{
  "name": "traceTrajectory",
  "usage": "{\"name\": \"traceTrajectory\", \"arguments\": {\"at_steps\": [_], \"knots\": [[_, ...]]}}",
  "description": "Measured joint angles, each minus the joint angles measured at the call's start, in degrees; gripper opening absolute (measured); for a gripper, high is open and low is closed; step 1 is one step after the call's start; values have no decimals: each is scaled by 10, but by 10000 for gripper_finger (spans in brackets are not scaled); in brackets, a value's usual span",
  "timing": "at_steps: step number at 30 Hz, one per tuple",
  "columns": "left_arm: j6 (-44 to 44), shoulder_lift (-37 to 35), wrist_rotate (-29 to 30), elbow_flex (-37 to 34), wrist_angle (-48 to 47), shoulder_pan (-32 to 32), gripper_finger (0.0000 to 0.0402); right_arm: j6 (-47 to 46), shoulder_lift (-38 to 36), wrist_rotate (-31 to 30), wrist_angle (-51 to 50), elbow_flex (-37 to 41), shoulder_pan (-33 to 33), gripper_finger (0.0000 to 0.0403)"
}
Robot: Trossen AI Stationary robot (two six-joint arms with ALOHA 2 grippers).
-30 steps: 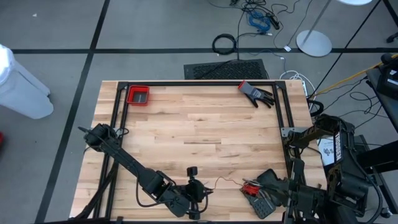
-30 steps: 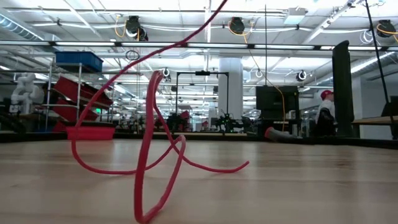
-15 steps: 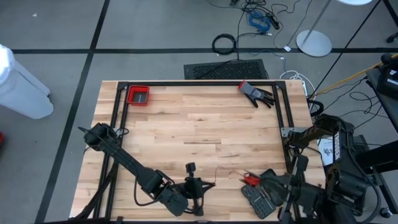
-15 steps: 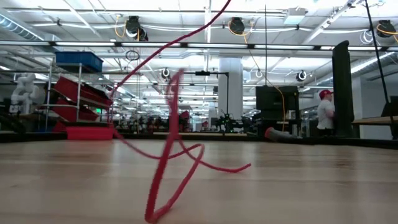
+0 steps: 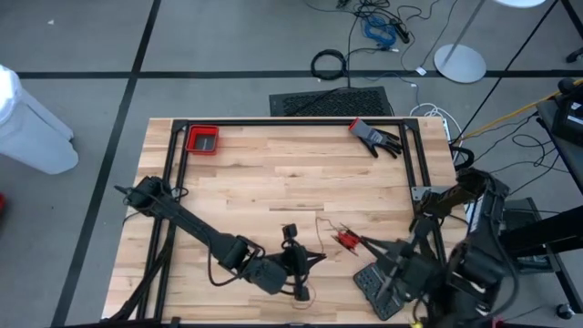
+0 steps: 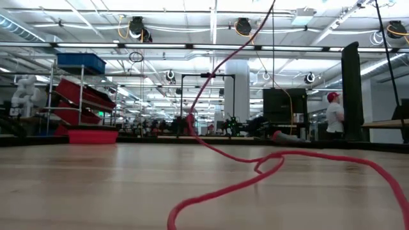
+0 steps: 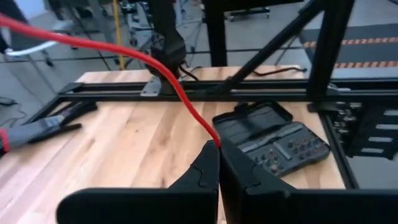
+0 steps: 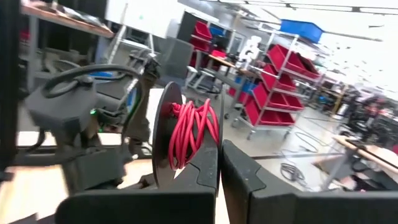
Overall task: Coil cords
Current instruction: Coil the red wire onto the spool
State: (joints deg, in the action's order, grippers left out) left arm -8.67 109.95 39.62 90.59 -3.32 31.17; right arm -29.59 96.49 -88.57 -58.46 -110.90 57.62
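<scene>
The thin red cord (image 6: 255, 167) lies in loose loops on the wooden table (image 5: 273, 182). The left gripper (image 7: 219, 149) pinches it tight. The right gripper (image 8: 219, 144) is shut beside a black spool (image 8: 163, 134) wound with red cord.

Free room and obstacles. We see the worktop (image 5: 273, 173) bare across its middle, open to passage. Along the far edge stand a red bin (image 5: 202, 139) and a glove (image 5: 374, 137), well apart. Near the front, the left pincer (image 5: 301, 258) and right pincer (image 5: 357, 242) crowd together, the red cord (image 6: 255, 167) strung between them, beside a dark case (image 5: 375, 287). A black frame (image 5: 421, 182) bounds the sides.
</scene>
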Motion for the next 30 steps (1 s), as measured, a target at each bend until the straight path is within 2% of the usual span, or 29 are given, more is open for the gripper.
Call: {"name": "traceTrajectory", "arguments": {"at_steps": [4, 15, 26, 30], "knots": [[0, 2, -24, 0, 12, -4, 0, -2, 4, 1, 0, 0, -21, 0], [35, 52, -82, 0, 152, -5, 0, 43, 41, 3, 34, 0, -86, 0], [39, 59, -129, 0, 174, -11, 0, 94, 63, 20, 60, 0, -122, 0], [73, 59, -156, 0, 197, -8, 0, 101, 70, 34, 62, 0, -134, 0]]}}
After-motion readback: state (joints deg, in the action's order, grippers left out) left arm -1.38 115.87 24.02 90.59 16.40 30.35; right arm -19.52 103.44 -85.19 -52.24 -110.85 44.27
